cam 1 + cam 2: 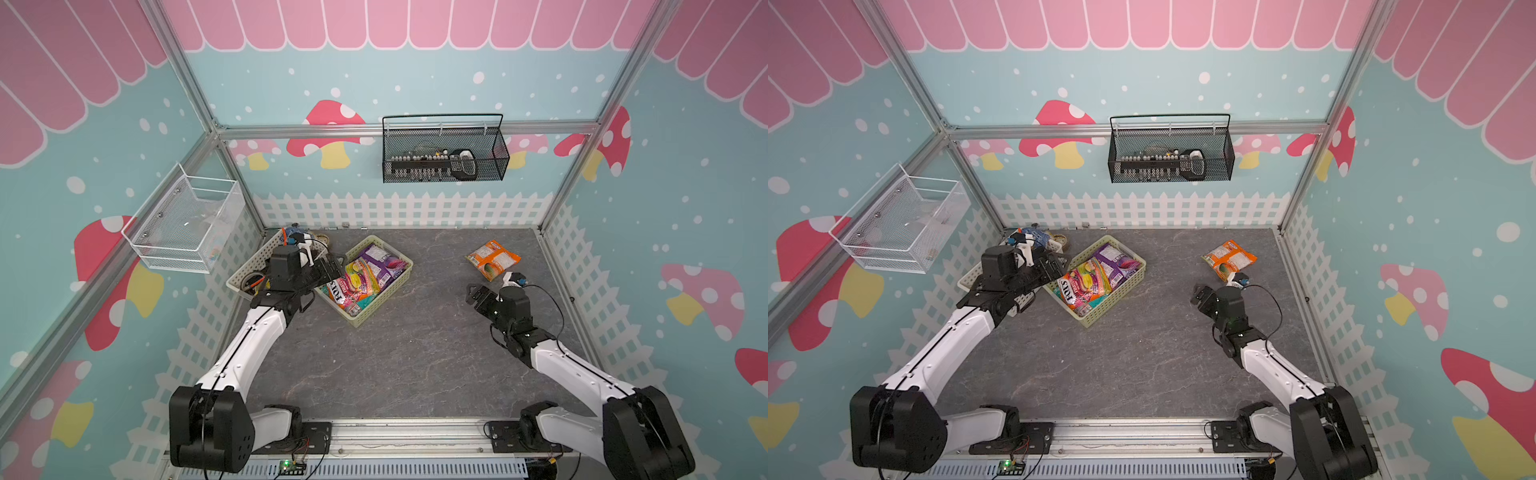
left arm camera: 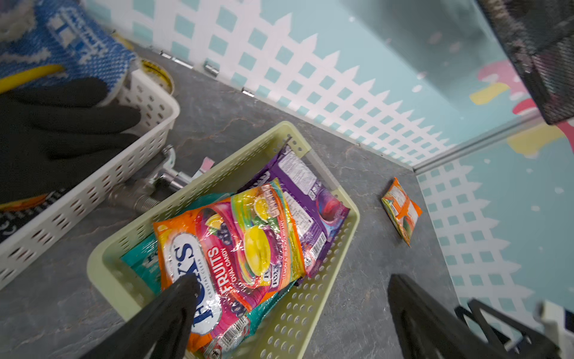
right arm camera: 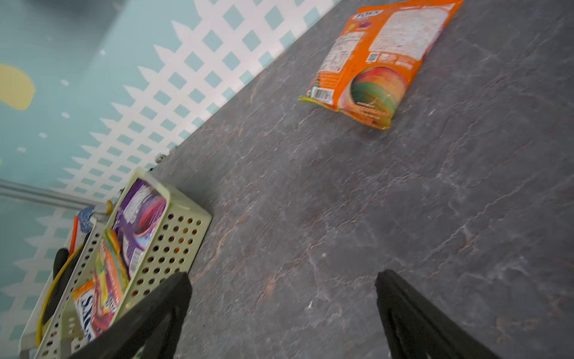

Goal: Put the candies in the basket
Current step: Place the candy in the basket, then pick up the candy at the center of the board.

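The pale yellow-green basket (image 1: pixel 384 298) (image 1: pixel 1118 296) (image 2: pixel 310 298) (image 3: pixel 174 242) stands left of centre on the table. Several candy bags lie in it: an orange-pink FOX'S bag (image 1: pixel 353 283) (image 2: pixel 230 248) on top, a purple one (image 1: pixel 384 259) (image 2: pixel 304 192) behind it and a teal one (image 2: pixel 139 258) underneath. One orange bag (image 1: pixel 492 259) (image 1: pixel 1228 259) (image 3: pixel 372 62) lies back-side up on the table at the far right. My left gripper (image 1: pixel 332 270) (image 2: pixel 293 283) hangs open and empty over the basket's left edge. In front of the orange bag, my right gripper (image 1: pixel 478 295) (image 3: pixel 284 276) is open above bare table.
A white perforated basket (image 1: pixel 249 270) (image 2: pixel 93 192) with gloves and tape sits just left of the yellow-green one, a metal fitting (image 2: pixel 164 180) between them. A black wire basket (image 1: pixel 444 153) hangs on the back wall and a white mesh basket (image 1: pixel 187 224) on the left wall.
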Controlling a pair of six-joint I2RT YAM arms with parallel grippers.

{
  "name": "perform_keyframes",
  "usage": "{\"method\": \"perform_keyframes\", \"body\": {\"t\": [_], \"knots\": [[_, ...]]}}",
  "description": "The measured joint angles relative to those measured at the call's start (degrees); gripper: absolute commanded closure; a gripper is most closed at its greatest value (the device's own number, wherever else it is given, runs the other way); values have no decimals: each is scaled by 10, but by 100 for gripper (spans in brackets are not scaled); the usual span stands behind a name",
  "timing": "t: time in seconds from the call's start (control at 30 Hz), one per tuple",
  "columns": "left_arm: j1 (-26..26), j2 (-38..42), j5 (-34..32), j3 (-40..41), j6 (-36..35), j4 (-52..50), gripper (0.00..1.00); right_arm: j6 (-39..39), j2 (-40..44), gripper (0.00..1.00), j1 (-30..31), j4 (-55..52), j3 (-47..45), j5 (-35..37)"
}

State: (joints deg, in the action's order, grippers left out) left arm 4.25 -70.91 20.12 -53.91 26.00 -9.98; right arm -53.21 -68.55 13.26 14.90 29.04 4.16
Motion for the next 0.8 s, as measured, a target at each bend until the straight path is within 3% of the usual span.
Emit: {"method": "perform_keyframes", "body": {"t": [0.23, 0.53, 0.8], "knots": [[29, 52, 48, 34, -68, 11, 1, 4, -172, 33, -107, 89, 68, -91], [38, 75, 62, 56, -89, 21, 1, -95, -360, 35, -155, 203, 148, -156], [38, 100, 72, 57, -93, 33, 1, -140, -424, 36, -156, 221, 187, -159]]}}
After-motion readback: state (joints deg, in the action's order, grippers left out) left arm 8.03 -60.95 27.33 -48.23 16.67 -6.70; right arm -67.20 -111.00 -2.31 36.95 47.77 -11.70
